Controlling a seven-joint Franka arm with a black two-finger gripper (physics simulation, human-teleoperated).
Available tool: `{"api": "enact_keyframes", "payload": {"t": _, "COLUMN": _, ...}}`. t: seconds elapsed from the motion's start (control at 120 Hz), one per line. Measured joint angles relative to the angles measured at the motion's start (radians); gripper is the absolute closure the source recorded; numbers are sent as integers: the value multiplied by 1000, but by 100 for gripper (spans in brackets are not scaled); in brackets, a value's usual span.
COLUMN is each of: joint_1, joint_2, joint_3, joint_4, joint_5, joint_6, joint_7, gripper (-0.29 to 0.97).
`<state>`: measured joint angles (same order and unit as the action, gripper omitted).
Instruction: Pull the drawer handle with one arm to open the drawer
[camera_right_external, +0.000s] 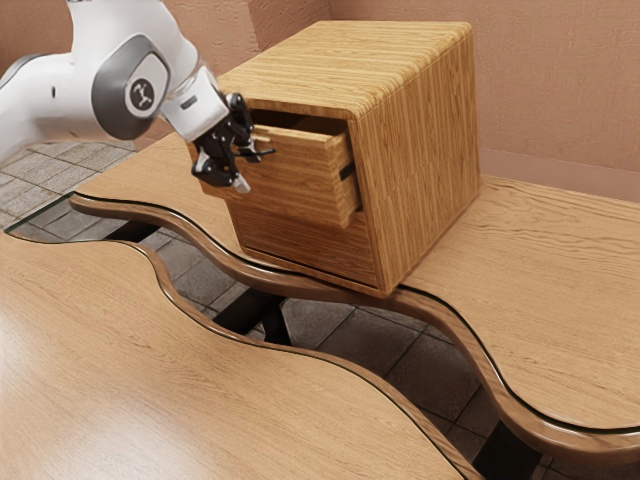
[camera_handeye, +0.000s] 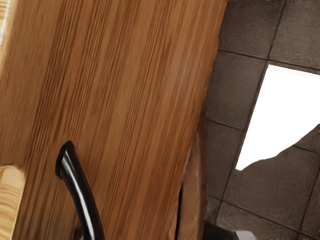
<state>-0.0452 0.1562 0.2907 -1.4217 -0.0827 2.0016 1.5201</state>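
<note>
A wooden cabinet (camera_right_external: 420, 150) stands on the far table. Its top drawer (camera_right_external: 305, 175) is slid partway out toward the exterior view's left, with a dark gap showing above the drawer front. My black gripper (camera_right_external: 245, 160) is pressed against the drawer front at handle height, its fingers apart at the drawer handle. In the wrist view the glossy black curved handle (camera_handeye: 80, 200) rises from just under my hand, in front of the wood-grain drawer front (camera_handeye: 125, 100).
The cabinet sits on a wavy-edged wooden table (camera_right_external: 540, 280). A second wooden table (camera_right_external: 150, 400) lies nearer the camera, and a gap between them shows the tiled floor (camera_right_external: 330, 330). Dark floor tiles (camera_handeye: 250, 50) appear beside the drawer in the wrist view.
</note>
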Motion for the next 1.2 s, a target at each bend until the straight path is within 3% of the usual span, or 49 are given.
{"api": "enact_keyframes", "payload": {"t": 0.092, "joint_1": -1, "joint_2": -16, "joint_3": 0, "joint_4": -22, "joint_5": 1, "joint_6": 3, "joint_7": -3, "gripper": 44}}
{"api": "enact_keyframes", "payload": {"t": 0.225, "joint_1": -1, "joint_2": -64, "joint_3": 2, "joint_4": -70, "joint_5": 6, "joint_6": 5, "joint_7": -7, "gripper": 54}}
{"api": "enact_keyframes", "payload": {"t": 0.333, "joint_1": -12, "joint_2": -101, "joint_3": 7, "joint_4": -128, "joint_5": 13, "joint_6": 11, "joint_7": -11, "gripper": 50}}
{"api": "enact_keyframes", "payload": {"t": 0.433, "joint_1": -26, "joint_2": -143, "joint_3": 19, "joint_4": -180, "joint_5": 22, "joint_6": 20, "joint_7": -15, "gripper": 57}}
{"api": "enact_keyframes", "payload": {"t": 0.475, "joint_1": -48, "joint_2": -156, "joint_3": 40, "joint_4": -196, "joint_5": 27, "joint_6": 23, "joint_7": -17, "gripper": 56}}
{"api": "enact_keyframes", "payload": {"t": 0.517, "joint_1": -7, "joint_2": -170, "joint_3": -4, "joint_4": -214, "joint_5": 32, "joint_6": 26, "joint_7": -19, "gripper": 52}}
{"api": "enact_keyframes", "payload": {"t": 0.6, "joint_1": -4, "joint_2": -201, "joint_3": -10, "joint_4": -251, "joint_5": 40, "joint_6": 32, "joint_7": -23, "gripper": 46}}
{"api": "enact_keyframes", "payload": {"t": 0.908, "joint_1": -5, "joint_2": -323, "joint_3": -9, "joint_4": -373, "joint_5": 89, "joint_6": 43, "joint_7": -43, "gripper": 81}}
{"api": "enact_keyframes", "payload": {"t": 1.042, "joint_1": -12, "joint_2": -342, "joint_3": -9, "joint_4": -405, "joint_5": 105, "joint_6": 50, "joint_7": -51, "gripper": 54}}
{"api": "enact_keyframes", "payload": {"t": 1.108, "joint_1": -14, "joint_2": -346, "joint_3": -8, "joint_4": -412, "joint_5": 106, "joint_6": 54, "joint_7": -54, "gripper": 62}}
{"api": "enact_keyframes", "payload": {"t": 1.167, "joint_1": -13, "joint_2": -353, "joint_3": -9, "joint_4": -418, "joint_5": 107, "joint_6": 57, "joint_7": -57, "gripper": 55}}
{"api": "enact_keyframes", "payload": {"t": 1.2, "joint_1": -13, "joint_2": -361, "joint_3": -10, "joint_4": -425, "joint_5": 109, "joint_6": 57, "joint_7": -59, "gripper": 59}}
